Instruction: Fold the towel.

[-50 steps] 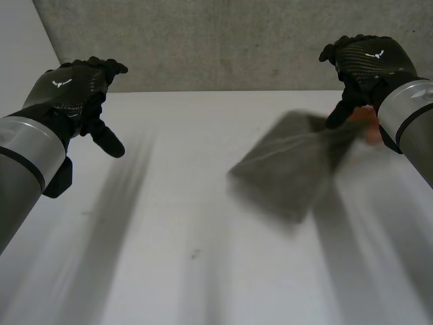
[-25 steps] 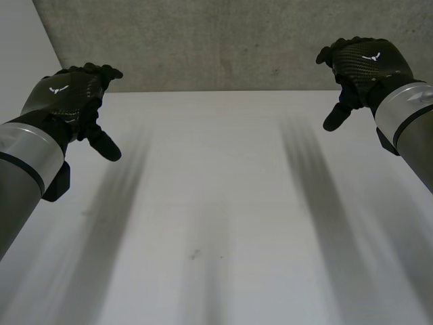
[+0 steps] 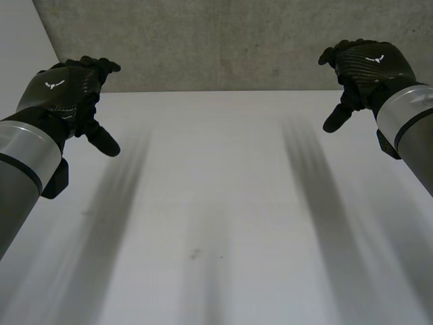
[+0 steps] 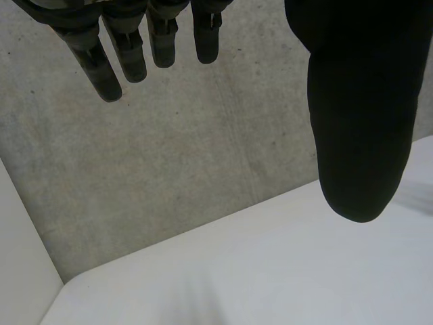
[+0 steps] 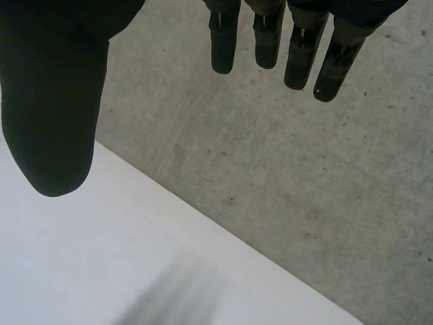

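My left hand (image 3: 67, 91) hovers over the white table's (image 3: 216, 203) far left part, fingers relaxed and thumb pointing down toward the middle, holding nothing. My right hand (image 3: 369, 64) hovers over the far right part in the same pose, also empty. In the left wrist view the straight fingers (image 4: 128, 47) and the thumb (image 4: 358, 122) stand well apart, with the wall and the table's edge behind them. In the right wrist view the fingers (image 5: 298, 47) and the thumb (image 5: 54, 101) are spread likewise. The table between the hands is bare white.
A grey concrete wall (image 3: 223, 40) rises right behind the table's far edge. A pale side wall (image 3: 20, 47) meets it at the far left corner.
A second ago a person's hand was whisking a grey cloth, blurred, away past my right hand; by half a second ago it was gone. Both hands have barely moved.
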{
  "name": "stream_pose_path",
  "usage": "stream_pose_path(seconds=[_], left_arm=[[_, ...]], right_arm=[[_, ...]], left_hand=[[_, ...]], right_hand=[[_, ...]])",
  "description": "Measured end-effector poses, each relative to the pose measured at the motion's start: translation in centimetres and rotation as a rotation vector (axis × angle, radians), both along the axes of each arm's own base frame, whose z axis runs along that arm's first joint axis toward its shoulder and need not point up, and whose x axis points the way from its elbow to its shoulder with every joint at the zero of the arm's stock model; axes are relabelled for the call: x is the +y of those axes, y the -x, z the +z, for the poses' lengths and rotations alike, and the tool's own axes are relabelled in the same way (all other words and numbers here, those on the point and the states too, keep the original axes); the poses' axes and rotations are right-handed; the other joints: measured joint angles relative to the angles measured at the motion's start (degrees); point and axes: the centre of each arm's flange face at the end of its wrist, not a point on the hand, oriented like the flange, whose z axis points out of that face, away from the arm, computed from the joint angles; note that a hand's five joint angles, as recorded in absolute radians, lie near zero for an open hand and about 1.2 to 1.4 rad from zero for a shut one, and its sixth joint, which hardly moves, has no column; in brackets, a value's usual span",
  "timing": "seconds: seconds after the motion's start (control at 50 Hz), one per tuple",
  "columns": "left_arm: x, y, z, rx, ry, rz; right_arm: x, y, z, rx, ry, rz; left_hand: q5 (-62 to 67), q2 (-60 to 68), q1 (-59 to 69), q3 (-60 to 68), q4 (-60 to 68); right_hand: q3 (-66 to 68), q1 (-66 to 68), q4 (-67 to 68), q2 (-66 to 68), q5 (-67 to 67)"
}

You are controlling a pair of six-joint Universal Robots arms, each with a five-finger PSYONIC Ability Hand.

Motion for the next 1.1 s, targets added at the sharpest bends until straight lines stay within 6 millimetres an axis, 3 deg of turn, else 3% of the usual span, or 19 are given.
stream_pose_path(seconds=[0.32,1.1], left_arm=[[0.0,0.1,-0.3,-0.002,0.005,-0.001],[-0.2,0.1,-0.6,-0.007,0.0,-0.002]], right_arm=[[0.5,0.6,1.6,-0.126,0.108,-0.008],[0.9,0.1,1.1,-0.037,0.107,0.015]], left_hand=[[0.0,0.0,0.0,0.0,0.0],[0.0,0.0,0.0,0.0,0.0]], right_hand=[[0.0,0.0,0.0,0.0,0.0],[0.0,0.0,0.0,0.0,0.0]])
